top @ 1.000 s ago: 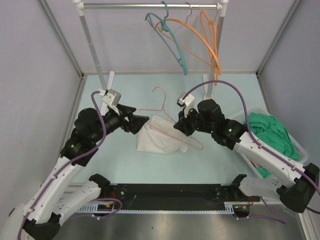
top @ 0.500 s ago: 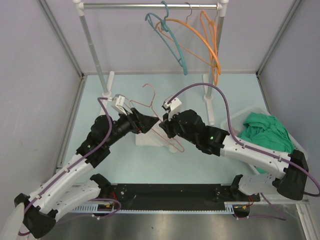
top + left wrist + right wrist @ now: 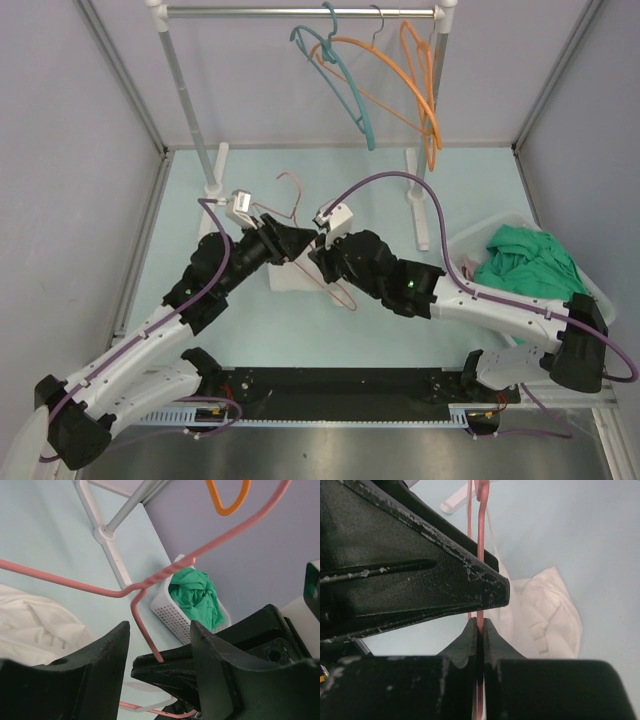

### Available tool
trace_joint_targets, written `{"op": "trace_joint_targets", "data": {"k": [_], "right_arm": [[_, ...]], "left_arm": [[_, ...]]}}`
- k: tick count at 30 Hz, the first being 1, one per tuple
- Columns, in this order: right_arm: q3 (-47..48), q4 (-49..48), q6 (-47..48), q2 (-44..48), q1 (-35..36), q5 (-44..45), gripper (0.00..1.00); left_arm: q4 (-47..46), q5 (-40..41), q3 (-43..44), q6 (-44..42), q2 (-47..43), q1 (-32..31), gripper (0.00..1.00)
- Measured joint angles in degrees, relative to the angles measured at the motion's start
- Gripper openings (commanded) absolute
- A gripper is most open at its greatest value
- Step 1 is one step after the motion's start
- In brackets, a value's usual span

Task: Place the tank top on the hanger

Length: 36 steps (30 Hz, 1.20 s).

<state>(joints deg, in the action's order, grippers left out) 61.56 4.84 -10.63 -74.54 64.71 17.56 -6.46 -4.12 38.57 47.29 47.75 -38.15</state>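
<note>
Tank top (image 3: pixel 287 281) lay crumpled on pale table (image 3: pixel 300 340), beneath both grippers. Pink hanger (image 3: pixel 165 572) held above it, wire pinched in fully closed right gripper (image 3: pixel 480 625). Left gripper (image 3: pixel 159 630) jaws partly apart, straddling hanger wire, gripping nothing. Green garment (image 3: pixel 197 595) in white basket (image 3: pixel 167 614), far right.
</note>
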Motion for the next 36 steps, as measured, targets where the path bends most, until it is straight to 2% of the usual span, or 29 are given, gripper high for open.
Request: {"op": "trace_joint_targets", "data": {"k": [4, 10, 19, 23, 27, 28, 29, 31, 32, 36], "right_arm": [[0.87, 0.00, -0.33, -1.03, 0.63, 2.21, 0.00], [2.12, -0.83, -0.33, -1.53, 1.42, 5.57, 0.00], [2.56, -1.38, -0.35, -1.75, 2.40, 6.23, 0.00], [2.56, -1.38, -0.42, -2.01, 2.71, 6.21, 0.00], [2.58, -2.03, -0.74, -2.32, 2.71, 6.38, 0.01], [2.67, -2.16, -0.74, -2.40, 2.71, 6.45, 0.03], [2.75, -2.21, -0.74, -2.45, 2.71, 6.56, 0.14], [2.82, -2.16, -0.57, -2.49, 2.67, 6.82, 0.31], [2.84, -2.12, -0.59, -2.51, 2.67, 6.82, 0.44], [3.50, -1.66, 0.13, -2.51, 2.99, 6.03, 0.78]], "left_arm": [[-0.85, 1.03, -0.63, 0.83, 0.00, -0.98, 0.54], [-2.10, 2.78, -1.38, 1.79, 0.13, -2.47, 0.46], [-2.86, 5.44, -1.84, 2.21, 0.13, -2.99, 0.21], [-3.85, 5.49, -1.92, 2.60, 0.26, -2.99, 0.03], [-5.18, 5.57, -2.16, 3.80, 0.26, -2.99, 0.00], [-5.33, 5.66, -2.16, 3.89, 0.28, -2.99, 0.00], [-5.51, 5.68, -2.16, 3.98, 0.42, -2.99, 0.00], [-5.97, 5.73, -2.14, 4.22, 0.87, -2.99, 0.00], [-6.12, 5.75, -2.08, 4.13, 1.22, -2.99, 0.00], [-5.38, 6.82, -0.09, 3.48, 3.72, -2.43, 0.00]]}}
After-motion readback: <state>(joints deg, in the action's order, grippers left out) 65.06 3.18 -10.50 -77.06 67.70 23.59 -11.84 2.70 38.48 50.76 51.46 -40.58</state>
